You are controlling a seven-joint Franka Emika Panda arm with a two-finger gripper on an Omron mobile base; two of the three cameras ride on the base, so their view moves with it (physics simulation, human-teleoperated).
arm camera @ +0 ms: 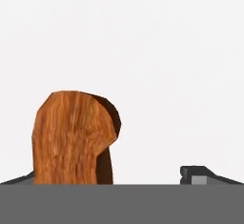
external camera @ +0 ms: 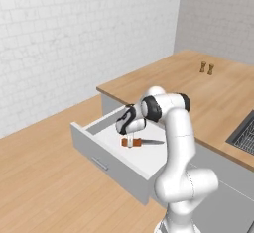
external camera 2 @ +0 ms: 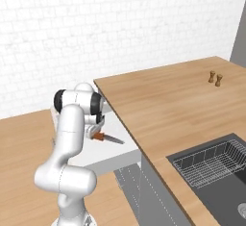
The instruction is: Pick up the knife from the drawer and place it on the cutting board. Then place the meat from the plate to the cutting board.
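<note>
in the drawer (external camera: 99, 150), fingers (arm camera: 193, 174) wide astride knife (external camera: 140, 142)

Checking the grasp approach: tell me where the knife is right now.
The knife lies flat on the white floor of the open drawer, blade pointing toward the counter. In the left base view the open tool straddles its reddish handle.
</note>
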